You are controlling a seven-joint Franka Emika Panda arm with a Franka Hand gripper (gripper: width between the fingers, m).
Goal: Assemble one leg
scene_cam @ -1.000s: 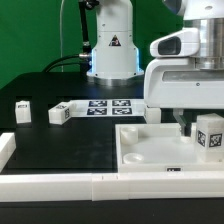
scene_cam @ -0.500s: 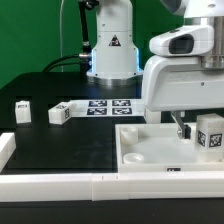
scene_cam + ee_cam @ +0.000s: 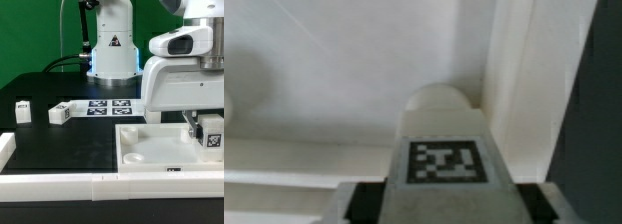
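Observation:
My gripper [image 3: 204, 127] is shut on a leg [image 3: 212, 133], a small white blocky peg with a black-and-white tag, and holds it at the right part of the large white tray-like panel [image 3: 150, 150]. In the wrist view the leg [image 3: 446, 140] fills the middle, its lower end set in the panel's round corner socket near a raised edge; dark fingers [image 3: 352, 200] grip both its sides. Two more legs lie on the table at the exterior view's left: one [image 3: 22, 108] far left, one [image 3: 60, 113] nearer the middle.
The marker board [image 3: 110, 106] lies flat behind the panel, in front of the arm's base [image 3: 112, 50]. A white rail [image 3: 60, 186] runs along the front edge, with a white block [image 3: 6, 148] at its left end.
The gripper has turned a little in place and closed on the leg. The other legs have not moved.

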